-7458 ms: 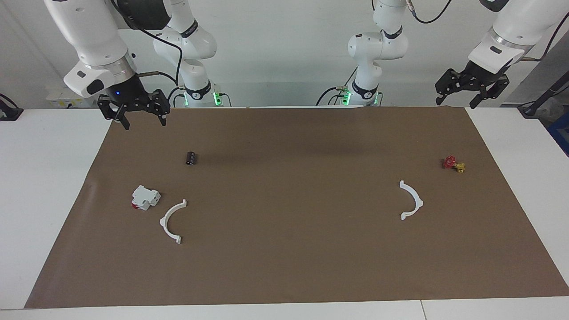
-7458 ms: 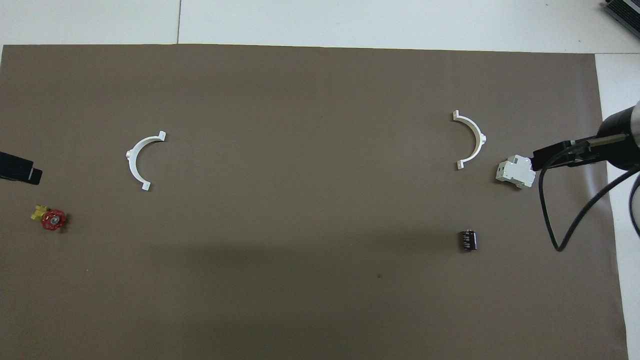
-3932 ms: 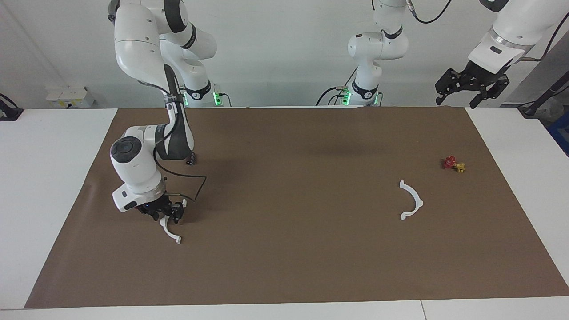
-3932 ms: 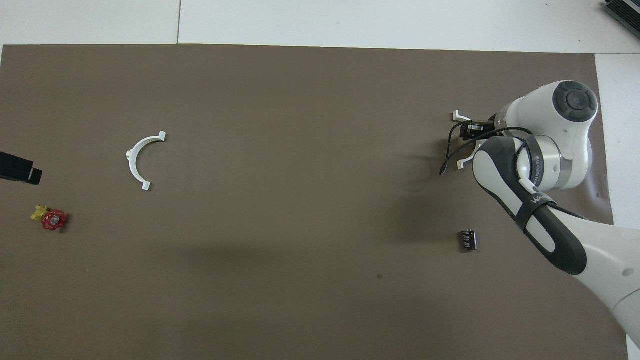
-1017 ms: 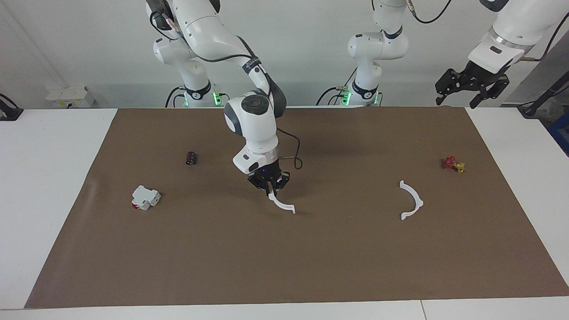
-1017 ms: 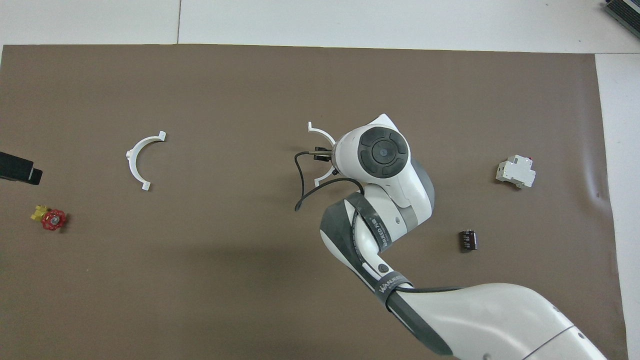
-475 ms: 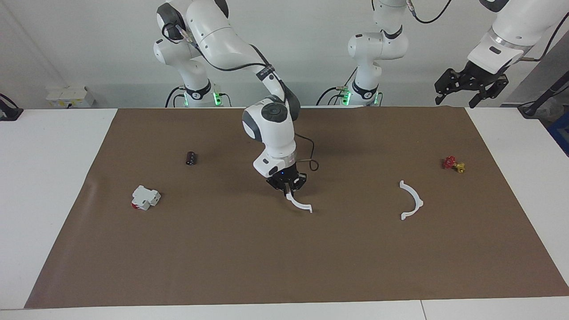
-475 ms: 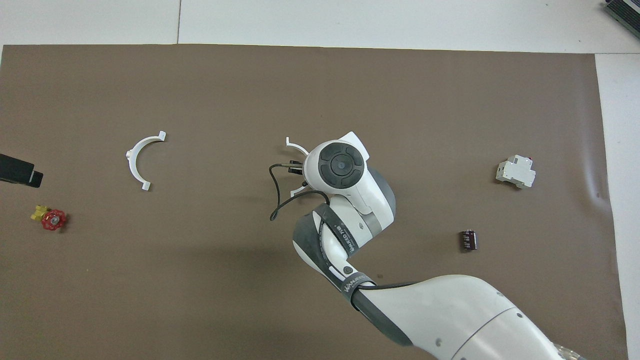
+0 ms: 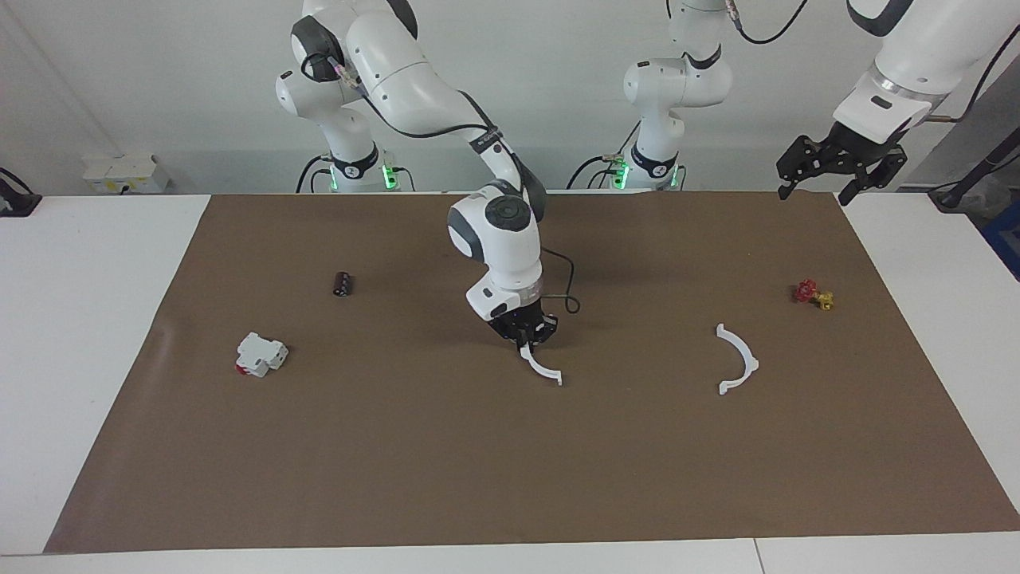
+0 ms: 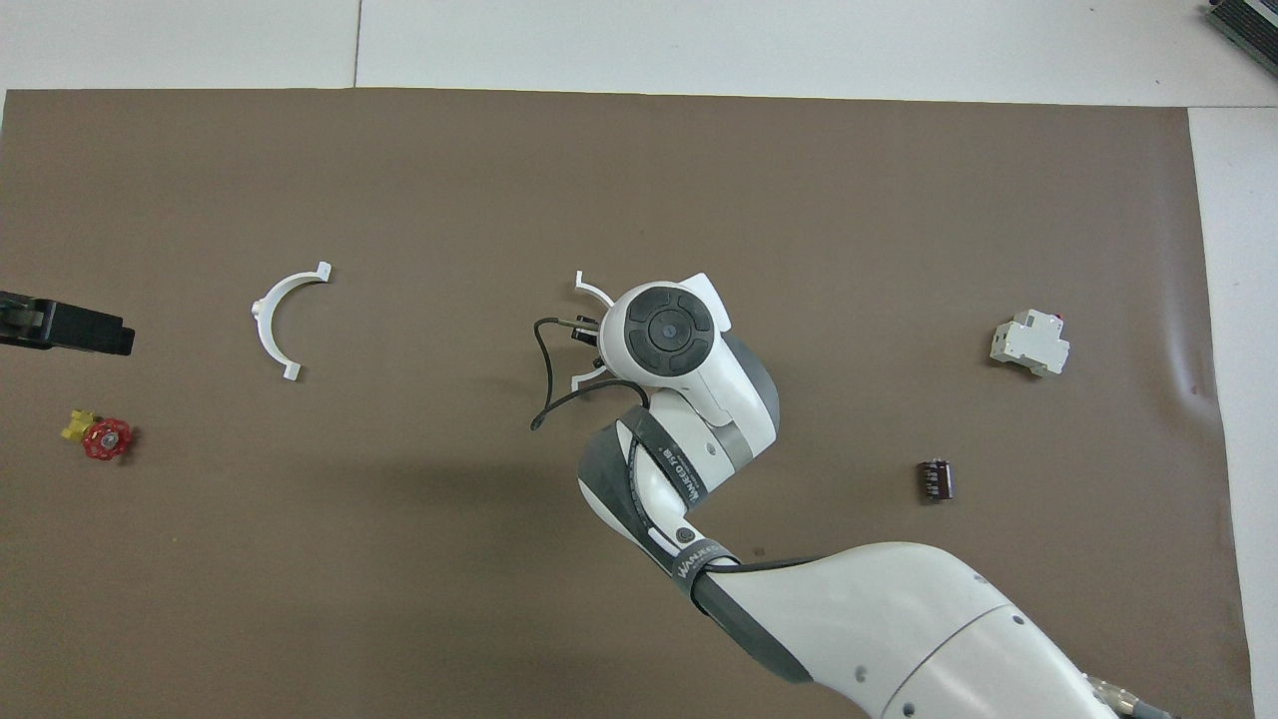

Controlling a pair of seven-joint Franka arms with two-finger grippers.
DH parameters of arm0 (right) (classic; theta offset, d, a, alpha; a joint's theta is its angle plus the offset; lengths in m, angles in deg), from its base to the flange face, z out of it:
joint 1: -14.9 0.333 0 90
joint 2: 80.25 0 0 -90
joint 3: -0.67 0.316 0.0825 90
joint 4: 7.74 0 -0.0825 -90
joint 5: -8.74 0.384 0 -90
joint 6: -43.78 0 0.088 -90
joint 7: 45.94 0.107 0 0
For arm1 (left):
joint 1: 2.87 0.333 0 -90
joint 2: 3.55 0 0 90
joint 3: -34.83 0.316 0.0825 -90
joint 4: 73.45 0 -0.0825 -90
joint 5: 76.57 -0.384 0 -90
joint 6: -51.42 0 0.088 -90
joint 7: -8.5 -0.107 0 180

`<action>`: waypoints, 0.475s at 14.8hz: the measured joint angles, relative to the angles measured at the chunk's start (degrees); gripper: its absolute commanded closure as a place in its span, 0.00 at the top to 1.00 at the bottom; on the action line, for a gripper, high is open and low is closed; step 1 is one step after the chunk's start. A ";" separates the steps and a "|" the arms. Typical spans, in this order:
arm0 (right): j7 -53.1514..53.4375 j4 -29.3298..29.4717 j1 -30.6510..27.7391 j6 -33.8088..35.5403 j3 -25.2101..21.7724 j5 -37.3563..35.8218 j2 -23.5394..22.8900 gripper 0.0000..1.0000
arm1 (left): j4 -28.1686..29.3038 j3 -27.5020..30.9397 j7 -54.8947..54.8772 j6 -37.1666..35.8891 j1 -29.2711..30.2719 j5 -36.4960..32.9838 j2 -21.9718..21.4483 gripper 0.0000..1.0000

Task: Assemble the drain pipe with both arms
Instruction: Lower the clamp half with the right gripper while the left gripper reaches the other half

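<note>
Right gripper [image 9: 526, 331]: over mat centre, pinching one half-ring arc [image 9: 544, 368].
Left gripper [image 9: 837, 163]: moving inward (fingers spread) above its edge of the mat, about midway along.
Second arc [image 9: 738, 359]: flat, toward the left arm's edge.

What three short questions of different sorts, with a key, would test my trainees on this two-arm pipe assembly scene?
1. True or false: the right pincer holds a white half-ring.
2. Which object lies nearest the free half-ring: A) the black cylinder, B) the red-and-yellow valve, C) the white block?
3. Fill in: the left pincer moves inward, raised, at the left arm's end of the brown ____.

Key: 1 true; 2 B; 3 mat.
</note>
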 measured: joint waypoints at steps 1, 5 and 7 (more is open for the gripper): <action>0.02 0.00 -0.05 0.00 -0.03 -0.43 0.00 0.03 | 2.15 0.00 0.00 3.55 0.00 0.00 0.03 1.00; 0.03 -0.03 -0.29 0.00 -0.12 -2.03 -0.09 0.40 | 8.05 -0.10 0.00 15.04 0.00 0.00 3.24 1.00; -0.16 -0.03 -0.28 0.00 -0.12 -2.19 -0.09 0.46 | 8.49 -0.24 -0.02 19.76 0.00 0.00 6.90 1.00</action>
